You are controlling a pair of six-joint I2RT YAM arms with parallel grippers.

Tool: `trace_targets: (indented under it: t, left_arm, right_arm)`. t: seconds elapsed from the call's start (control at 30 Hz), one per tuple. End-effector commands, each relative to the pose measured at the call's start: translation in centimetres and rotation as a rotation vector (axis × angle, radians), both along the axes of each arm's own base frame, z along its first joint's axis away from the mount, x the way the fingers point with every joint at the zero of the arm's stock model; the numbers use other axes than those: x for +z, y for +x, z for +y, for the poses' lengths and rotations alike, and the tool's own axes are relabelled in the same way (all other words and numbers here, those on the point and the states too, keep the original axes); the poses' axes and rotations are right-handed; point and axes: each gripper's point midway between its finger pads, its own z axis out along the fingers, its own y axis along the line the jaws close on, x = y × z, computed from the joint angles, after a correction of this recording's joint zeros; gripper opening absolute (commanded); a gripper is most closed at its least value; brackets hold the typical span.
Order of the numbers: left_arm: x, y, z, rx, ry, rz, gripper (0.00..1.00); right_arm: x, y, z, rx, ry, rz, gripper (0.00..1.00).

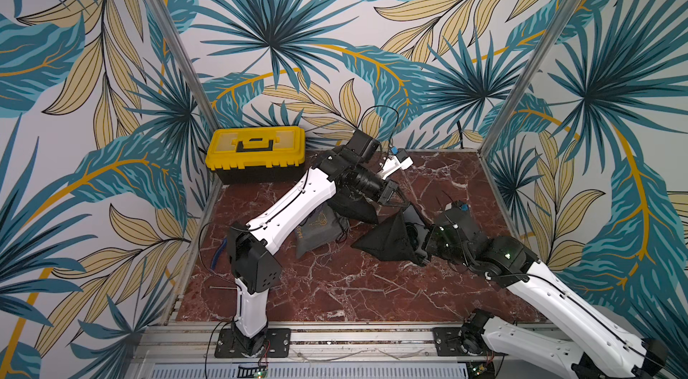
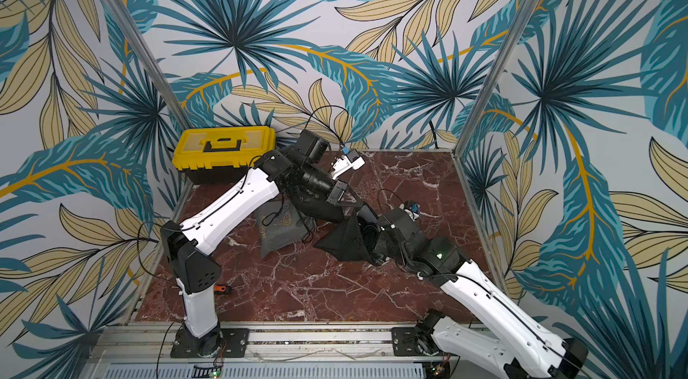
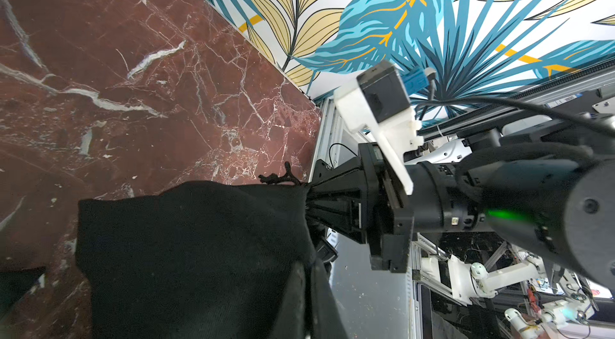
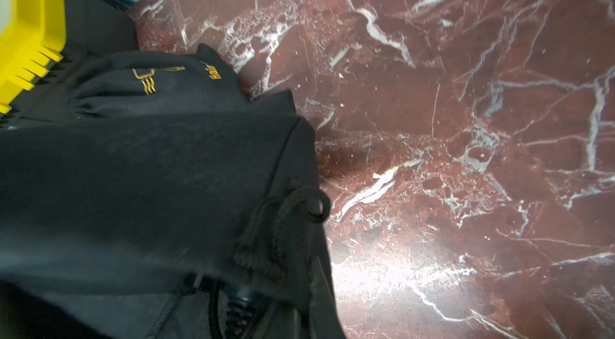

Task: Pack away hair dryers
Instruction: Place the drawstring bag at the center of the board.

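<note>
Both hands are clenched on one black drawstring cloth pouch [image 1: 387,243]: our left hand [image 1: 403,206] pinches its raised rim and our right hand [image 3: 307,201] the opposite rim, so the mouth gapes above the red marble desk [image 1: 335,291]. We count one hair dryer [image 4: 241,300], with only its dark ribbed cord end showing inside that mouth. One grey printed cloth pouch [image 1: 316,235] lies just beside, contents hidden. One more black cloth [image 1: 353,209] sits under the left arm. One yellow-lidded plastic toolbox [image 1: 257,150] stands closed at the back.
</note>
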Motion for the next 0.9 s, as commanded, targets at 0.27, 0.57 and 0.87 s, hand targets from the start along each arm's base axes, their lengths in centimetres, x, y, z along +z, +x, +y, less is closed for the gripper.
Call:
trace_targets:
  t: [0.27,0.57,0.87]
  left_arm:
    - [-4.5,4.6,2.0,0.151,-0.012,0.184,0.0]
    - [1.6,4.3,2.9,0.101,-0.132,0.08,0.0]
    - [-3.2,4.8,2.2,0.116,-0.046,0.091,0.0]
  right_arm:
    - [6.1,1.9,0.3,0.056,-0.086,-0.062,0.0]
    - [2.6,1.3,0.9,0.059,-0.05,0.005,0.0]
    - [-2.0,0.2,2.0,0.081,0.021,0.08,0.0]
